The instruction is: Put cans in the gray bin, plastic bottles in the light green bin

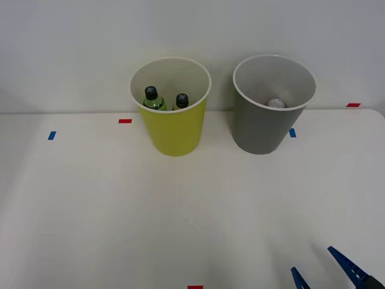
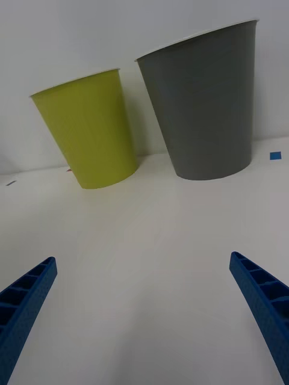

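Can [image 1: 276,103] inside gray bin [image 1: 264,129], two plastic bottles [image 1: 154,98] in light green bin [image 1: 174,129], right fingers [image 2: 257,295] apart, empty

The tall round yellow-green bin [image 1: 174,129] and the tall round gray bin [image 1: 261,129] look like smooth matt plastic. The small silvery can top [image 1: 276,103] shines like metal. The white table [image 1: 120,211] is smooth, faintly glossy. The blue fingers [image 2: 265,301] are ribbed plastic.

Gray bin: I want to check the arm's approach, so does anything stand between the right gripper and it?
Nothing visible: bare table lies between the open right gripper and the gray bin.
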You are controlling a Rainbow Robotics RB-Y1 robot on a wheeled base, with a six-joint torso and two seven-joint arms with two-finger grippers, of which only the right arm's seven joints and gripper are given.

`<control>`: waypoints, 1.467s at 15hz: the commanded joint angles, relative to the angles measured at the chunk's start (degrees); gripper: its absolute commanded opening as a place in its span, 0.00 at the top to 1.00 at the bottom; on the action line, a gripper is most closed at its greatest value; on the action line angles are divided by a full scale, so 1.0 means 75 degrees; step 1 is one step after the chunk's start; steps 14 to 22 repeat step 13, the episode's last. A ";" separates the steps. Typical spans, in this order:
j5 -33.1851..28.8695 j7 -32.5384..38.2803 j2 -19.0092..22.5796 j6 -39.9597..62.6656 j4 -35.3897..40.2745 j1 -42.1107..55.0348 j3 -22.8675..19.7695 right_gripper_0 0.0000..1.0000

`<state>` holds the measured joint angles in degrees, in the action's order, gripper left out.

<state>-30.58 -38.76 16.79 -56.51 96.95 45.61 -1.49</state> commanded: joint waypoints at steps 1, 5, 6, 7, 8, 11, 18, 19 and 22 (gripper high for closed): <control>0.0000 0.0000 0.0000 0.0000 0.0000 0.0000 0.0000 0.00; 0.0000 0.0000 0.0000 0.0000 0.0000 0.0000 0.0000 0.00; 0.0000 0.0000 0.0000 0.0000 0.0000 0.0000 0.0000 0.00; 0.0000 0.0000 0.0000 0.0000 0.0000 0.0000 0.0000 0.00; 0.0000 0.0000 0.0000 0.0000 0.0000 0.0000 0.0000 0.00; 0.0000 0.0000 0.0000 0.0000 0.0000 0.0000 0.0000 0.00; 0.0000 0.0000 0.0000 0.0000 0.0000 0.0000 0.0000 0.00; 0.0000 0.0000 0.0000 0.0000 0.0000 0.0000 0.0000 0.00; 0.0000 0.0000 0.0000 0.0000 0.0000 0.0000 0.0000 0.00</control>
